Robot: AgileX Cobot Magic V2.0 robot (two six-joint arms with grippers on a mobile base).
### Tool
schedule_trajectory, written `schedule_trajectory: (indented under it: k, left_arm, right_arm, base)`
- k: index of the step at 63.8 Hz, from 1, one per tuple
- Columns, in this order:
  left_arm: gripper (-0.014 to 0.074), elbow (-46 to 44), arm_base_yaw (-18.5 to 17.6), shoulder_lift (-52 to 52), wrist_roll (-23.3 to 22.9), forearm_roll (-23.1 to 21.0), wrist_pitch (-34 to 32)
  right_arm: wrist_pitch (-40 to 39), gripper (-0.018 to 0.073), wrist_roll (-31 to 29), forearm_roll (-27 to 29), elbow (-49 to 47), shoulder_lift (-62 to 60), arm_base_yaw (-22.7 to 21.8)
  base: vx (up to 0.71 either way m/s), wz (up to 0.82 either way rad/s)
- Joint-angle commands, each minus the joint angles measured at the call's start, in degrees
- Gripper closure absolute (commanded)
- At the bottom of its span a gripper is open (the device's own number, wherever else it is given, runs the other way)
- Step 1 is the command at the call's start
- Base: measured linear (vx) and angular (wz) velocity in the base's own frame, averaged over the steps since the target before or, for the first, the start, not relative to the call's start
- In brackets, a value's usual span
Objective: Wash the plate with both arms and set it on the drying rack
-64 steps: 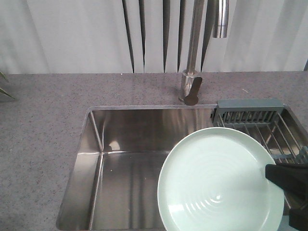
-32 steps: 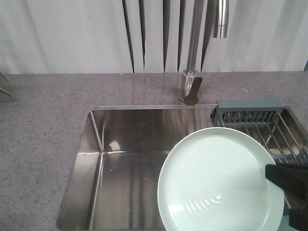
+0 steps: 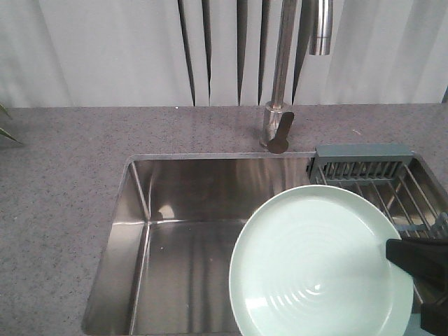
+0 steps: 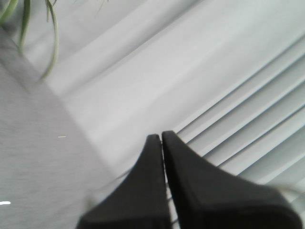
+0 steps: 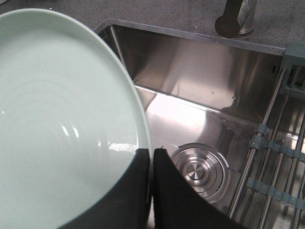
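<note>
The pale mint-green plate (image 3: pixel 318 266) hangs tilted over the right half of the steel sink (image 3: pixel 175 238), face toward the camera. My right gripper (image 3: pixel 392 253) is shut on the plate's right rim; in the right wrist view its two black fingers (image 5: pixel 164 191) pinch the rim of the plate (image 5: pixel 62 129). The drying rack (image 3: pixel 392 185) of thin wires with a grey-green end piece lies across the sink's right end, behind and beside the plate. My left gripper (image 4: pixel 161 136) is shut with nothing in it, pointing at the white blinds, and it does not show in the front view.
A tall steel tap (image 3: pixel 283 84) with a lever stands on the grey speckled counter (image 3: pixel 63 182) behind the sink. The round drain (image 5: pixel 200 169) lies in the basin below the plate. Plant leaves (image 4: pixel 28 28) hang at the counter's far left.
</note>
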Motion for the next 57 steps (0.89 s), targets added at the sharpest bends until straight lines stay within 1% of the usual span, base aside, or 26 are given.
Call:
schedule_trajectory:
  k: [1, 3, 10, 11, 16, 25, 30, 37, 42, 50, 57]
  left_arm:
    - [0.0603, -5.72, -0.18, -0.83, -6.11, -2.28, -6.31]
    - [0.0603, -7.53, -0.18, -0.83, -6.05, -1.09, -6.38]
    - [0.0603, -14.76, -0.18, 0.07, -5.68, 6.69, -6.44]
    - [0.0603, -15.75, -0.18, 0.38, -5.69, 8.23, -6.19]
    - [0.0603, -21.63, -0.18, 3.23, -5.73, 13.17, -4.79]
    - [0.0603, -30.38, -0.75, 11.38, -5.68, 19.07, -0.89]
    - [0.0603, -33.64, -1.54, 16.48, -5.68, 21.68, 0.32]
    - [0.0603, -37.54, -3.91, 25.30, -5.62, 24.58, 0.33]
    - [0.0603, -39.83, -6.25, 32.03, -5.62, 24.84, -0.05]
    - [0.0603, -42.66, -10.79, 41.68, -5.62, 27.19, -1.51]
    - [0.0603, -45.28, -15.45, 48.96, -5.62, 29.17, -3.68]
  right_arm:
    - [-0.68, 0.0561, -0.50, 3.55, -1.45, -0.07, -0.37]
    - [-0.68, 0.0561, -0.50, 3.55, -1.45, -0.07, -0.37]
    - [-0.68, 0.0561, -0.50, 3.55, -1.45, -0.07, -0.37]
    - [-0.68, 0.0561, -0.50, 3.55, -1.45, -0.07, -0.37]
    - [-0.68, 0.0561, -0.50, 3.55, -1.45, -0.07, -0.37]
    - [-0.68, 0.0561, -0.50, 3.55, -1.45, -0.07, -0.37]
    - [-0.68, 0.0561, -0.50, 3.55, -1.45, -0.07, -0.37]
    - [-0.68, 0.0561, -0.50, 3.55, -1.45, -0.07, -0.37]
    - [-0.68, 0.0561, -0.50, 3.55, -1.45, -0.07, -0.37]
    - [-0.68, 0.0561, -0.50, 3.55, -1.45, -0.07, -0.37]
    - [-0.68, 0.0561, -0.50, 3.55, -1.45, -0.07, -0.37]
  base:
    - [0.00, 0.00]
    - [0.00, 0.00]
    - [0.00, 0.00]
    - [0.00, 0.00]
    - [0.00, 0.00]
    - [0.00, 0.00]
    - [0.00, 0.00]
    - [0.00, 0.00]
    - [0.00, 0.00]
    - [0.00, 0.00]
    - [0.00, 0.00]
